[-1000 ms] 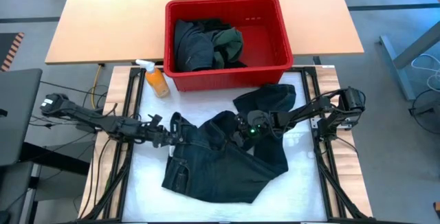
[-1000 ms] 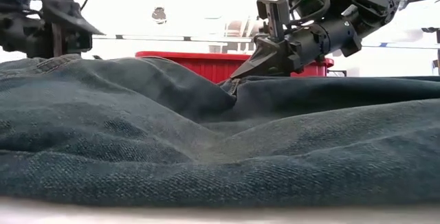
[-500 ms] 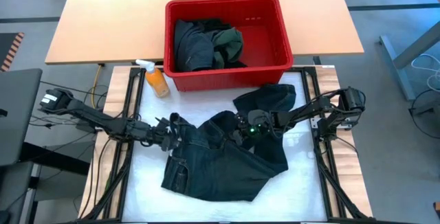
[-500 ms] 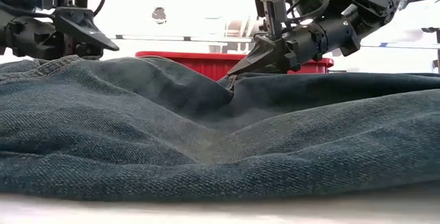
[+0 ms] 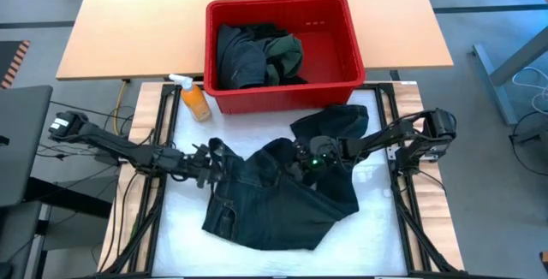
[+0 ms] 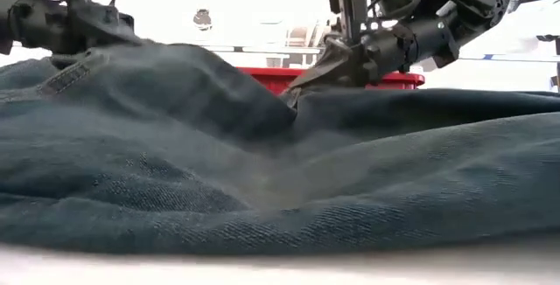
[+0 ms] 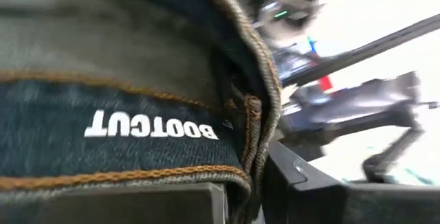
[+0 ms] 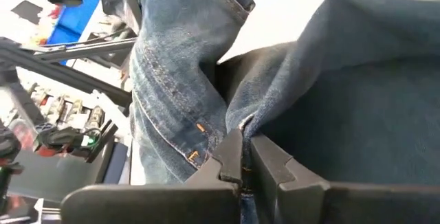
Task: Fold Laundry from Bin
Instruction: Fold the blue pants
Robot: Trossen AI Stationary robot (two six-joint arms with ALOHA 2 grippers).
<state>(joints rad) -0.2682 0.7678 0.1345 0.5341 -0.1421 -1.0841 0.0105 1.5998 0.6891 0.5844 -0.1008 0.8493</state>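
Note:
A pair of dark blue jeans [image 5: 274, 210] lies crumpled on the white table top, in front of the red bin [image 5: 278, 3]. The bin holds more dark laundry [image 5: 257, 52]. My left gripper [image 5: 214, 161] is at the jeans' left end, shut on the waistband, whose inner side shows a "BOOTCUT" label [image 7: 151, 126]. My right gripper [image 5: 297, 164] is over the middle of the jeans, shut on a fold of denim. In the low view the left gripper [image 6: 61, 27] is partly hidden behind the raised cloth. My left gripper pinches the waistband's edge [image 7: 242, 172] between its two fingers, coming almost level from the table's left. That end of the waistband is lifted off the table; the remainder of the jeans lies on it. My right gripper pinches a raised fold of denim [image 8: 242, 124] near the jeans' middle between its two fingers [image 8: 230, 157]. It comes slanting down from the table's right. The fold [image 6: 293, 97] stands up a little; the cloth around it rests on the table.
An orange spray bottle [image 5: 193, 99] stands left of the bin, at the table's far left corner. Dark frame rails [image 5: 402, 202] run along both sides of the white surface. The bin stands at the far edge.
My left gripper has risen a little at the jeans' waistband. The left end of the jeans has come up with it, while the middle and right parts have stayed where they were.

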